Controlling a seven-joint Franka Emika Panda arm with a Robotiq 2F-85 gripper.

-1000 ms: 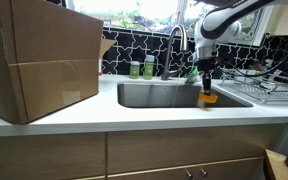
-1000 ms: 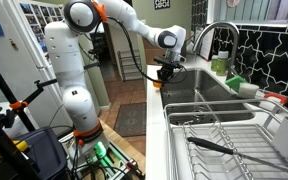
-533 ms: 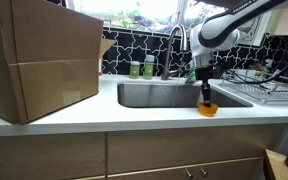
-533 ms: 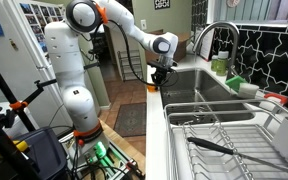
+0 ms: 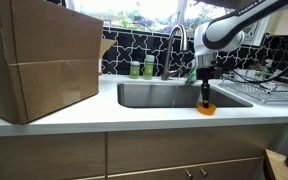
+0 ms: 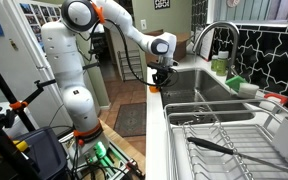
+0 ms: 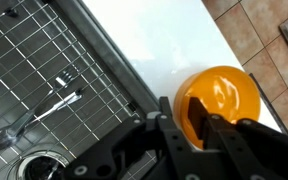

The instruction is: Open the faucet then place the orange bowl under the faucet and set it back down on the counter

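The orange bowl [image 5: 208,109] sits on or just above the front strip of the white counter [image 5: 84,118], in front of the sink. It also shows in an exterior view [image 6: 154,90] and in the wrist view [image 7: 227,92]. My gripper [image 5: 205,96] [image 6: 157,81] points down at a slight tilt over it. In the wrist view the gripper [image 7: 181,104] is opening at the bowl's rim, one finger inside and one outside. The steel gooseneck faucet [image 5: 176,40] [image 6: 216,30] stands behind the sink; I cannot tell whether water is running.
The steel sink [image 5: 154,95] [image 7: 44,70] lies just behind the bowl. A large cardboard box [image 5: 39,60] fills one end of the counter. Green bottles [image 5: 141,69] stand by the faucet. A wire dish rack [image 5: 274,92] [image 6: 224,135] sits beside the sink.
My gripper carried the orange bowl from over the sink's edge toward the front strip of counter and lowered it. In the last half second it barely moved.
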